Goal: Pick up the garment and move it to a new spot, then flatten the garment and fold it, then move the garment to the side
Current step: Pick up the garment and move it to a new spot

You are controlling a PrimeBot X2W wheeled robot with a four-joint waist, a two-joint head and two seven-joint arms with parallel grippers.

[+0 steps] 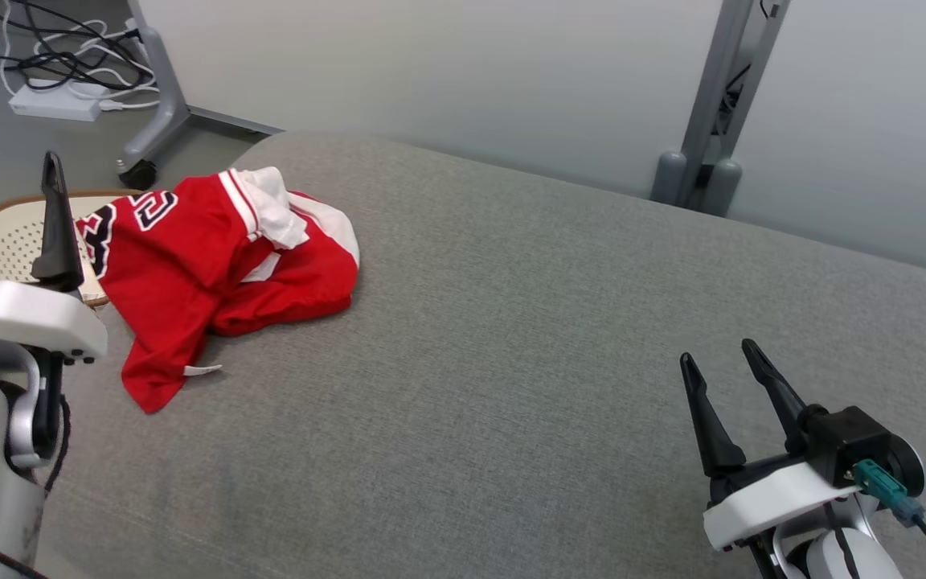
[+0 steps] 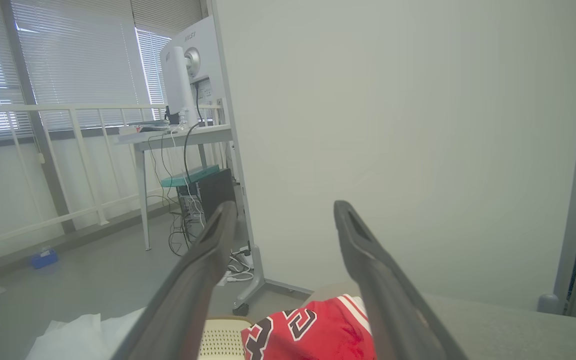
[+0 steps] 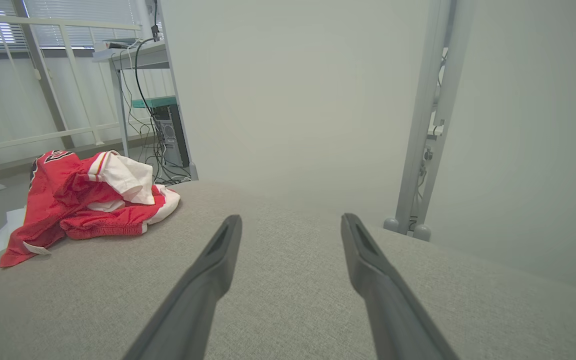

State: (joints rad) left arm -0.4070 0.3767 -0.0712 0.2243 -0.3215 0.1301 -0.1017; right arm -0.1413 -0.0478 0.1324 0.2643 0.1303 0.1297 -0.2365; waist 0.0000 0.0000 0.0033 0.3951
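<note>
Hovering with both grippers empty, garment [image 1: 214,265] not yet picked up.
Red-and-white garment lies crumpled in a heap at the far left corner of the table [image 1: 511,322]. Left gripper [image 1: 7,161] is just beside it, fingers spread; right gripper [image 1: 716,351] is well apart over bare table, fingers spread too. Looks light, soft and floppy, probably slick, so it'll sag and trail. Best pinch is a raised fold on top or the loose near hem.
</note>
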